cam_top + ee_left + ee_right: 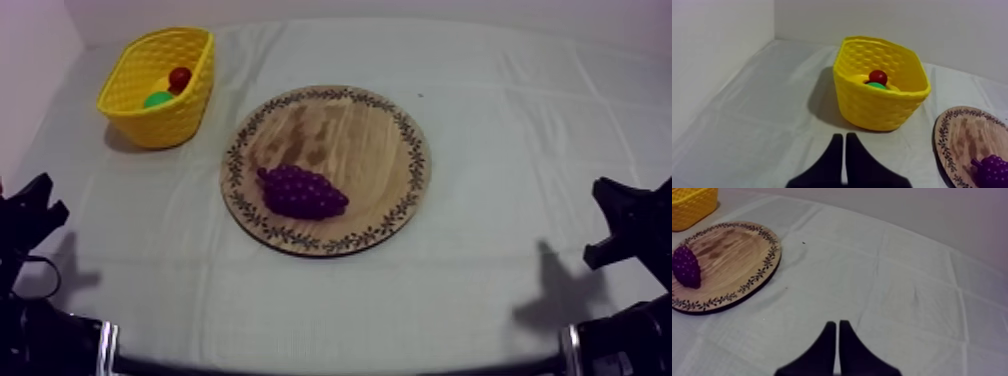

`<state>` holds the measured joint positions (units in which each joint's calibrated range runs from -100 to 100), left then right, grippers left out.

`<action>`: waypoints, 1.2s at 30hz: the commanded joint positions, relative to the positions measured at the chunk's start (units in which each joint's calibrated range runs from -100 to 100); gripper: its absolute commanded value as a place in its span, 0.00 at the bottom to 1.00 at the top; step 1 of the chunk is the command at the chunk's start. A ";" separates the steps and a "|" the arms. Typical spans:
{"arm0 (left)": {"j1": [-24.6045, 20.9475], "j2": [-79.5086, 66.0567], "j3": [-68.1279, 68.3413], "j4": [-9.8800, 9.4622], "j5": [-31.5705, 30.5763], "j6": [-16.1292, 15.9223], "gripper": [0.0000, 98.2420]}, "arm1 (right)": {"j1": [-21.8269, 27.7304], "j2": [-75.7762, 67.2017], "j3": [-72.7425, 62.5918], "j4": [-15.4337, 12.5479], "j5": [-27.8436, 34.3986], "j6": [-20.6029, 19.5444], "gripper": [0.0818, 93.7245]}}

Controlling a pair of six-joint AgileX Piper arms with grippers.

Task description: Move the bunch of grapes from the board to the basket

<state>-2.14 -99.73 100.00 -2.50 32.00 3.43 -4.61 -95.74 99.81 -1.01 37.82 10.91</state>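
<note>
A purple bunch of grapes (303, 192) lies on the near left part of the round wooden board (365, 130), which sits mid-table. The yellow basket (140, 118) stands at the far left, holding a small red fruit (180, 77) and something green (157, 99). My left gripper (35, 205) hovers above the table at the left edge, and its fingers lie together as a narrow wedge (844, 142) short of the basket (872, 107). My right gripper (612, 215) hovers above the table at the right, shut (836, 328), with the board (737, 258) and grapes (685, 267) off to its side.
Bare cloth (480, 270) lies between both grippers and the board. A wall (717, 55) rises beside the basket at the table's far left corner.
</note>
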 commanded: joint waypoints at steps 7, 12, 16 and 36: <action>-0.57 -0.01 0.00 0.03 0.02 -0.23 0.00 | 0.02 -0.01 -0.03 0.01 0.00 0.01 0.00; -0.57 -0.01 0.00 0.03 0.08 -0.76 0.00 | 0.02 -0.01 -0.03 0.01 0.00 0.01 0.00; -0.57 -0.01 0.00 0.03 0.17 -1.80 0.00 | 0.02 -0.01 -0.03 0.01 0.00 0.01 0.00; 4.39 13.38 -15.19 -0.25 7.01 -3.53 0.00 | 0.02 -0.01 -0.03 0.01 0.00 0.01 0.00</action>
<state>2.19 -89.95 89.02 -2.79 38.87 0.00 -4.61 -95.74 99.81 -1.01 37.82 10.91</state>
